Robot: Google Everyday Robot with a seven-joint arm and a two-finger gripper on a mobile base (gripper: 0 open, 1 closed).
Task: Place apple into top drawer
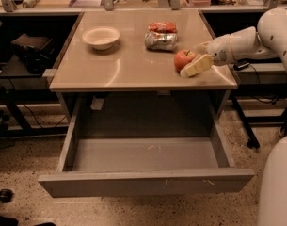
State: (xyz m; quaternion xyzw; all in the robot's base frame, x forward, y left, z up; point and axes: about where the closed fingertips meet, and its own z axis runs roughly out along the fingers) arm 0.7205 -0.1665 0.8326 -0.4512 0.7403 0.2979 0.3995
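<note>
Reaching in from the right, the end effector [190,60] is bracketing the apple [182,59], its fingers standing apart, probably readying a squeeze. The apple is sitting on the counter [124,69] near the front right edge, above the top drawer [143,182], which is hanging open to receive it. Any contact behind the apple is staying hidden; the arm is running off frame.
</note>
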